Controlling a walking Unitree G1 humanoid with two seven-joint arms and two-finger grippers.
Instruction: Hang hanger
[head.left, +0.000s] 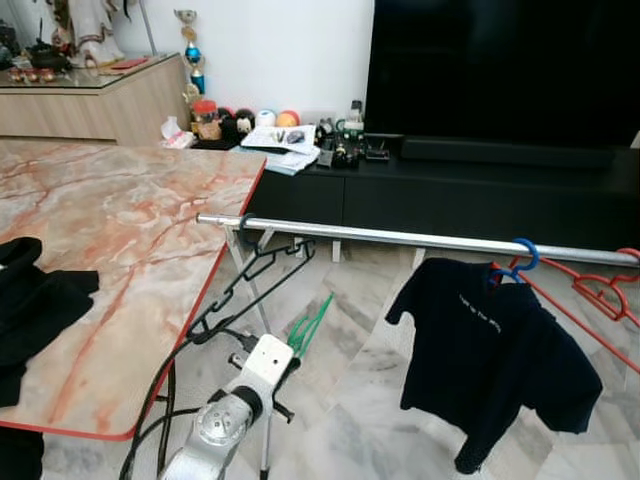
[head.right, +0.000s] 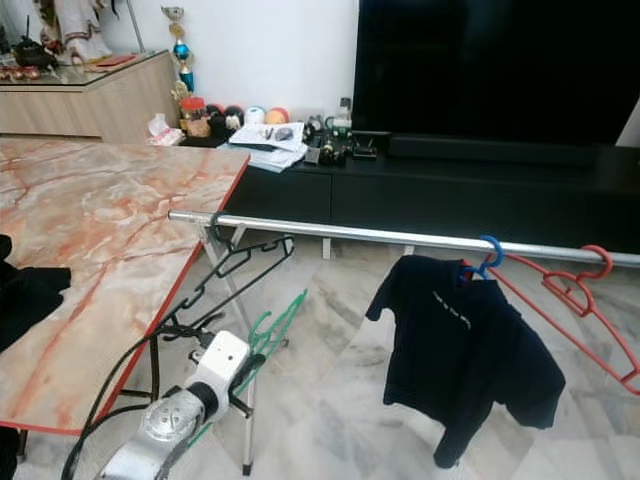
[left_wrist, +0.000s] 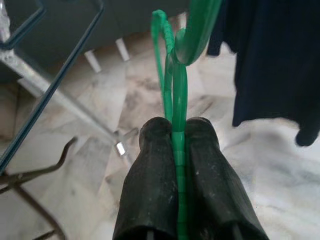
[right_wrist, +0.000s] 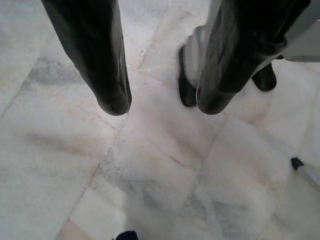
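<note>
Your left gripper pinches the green hanger tight, below the rail; your right gripper hangs spread wide, holding nothing.

I see home living room: large black TV on low black cabinet, marble-top table left of TV, clothes rail before it.

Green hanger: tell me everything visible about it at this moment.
The green hanger looks like thin, glossy plastic. The left claw is shut on a slim straight run of it; beyond the fingers it curves into a bend. It is held low over the marble floor, below the metal rail, not hooked onto it yet.
</note>
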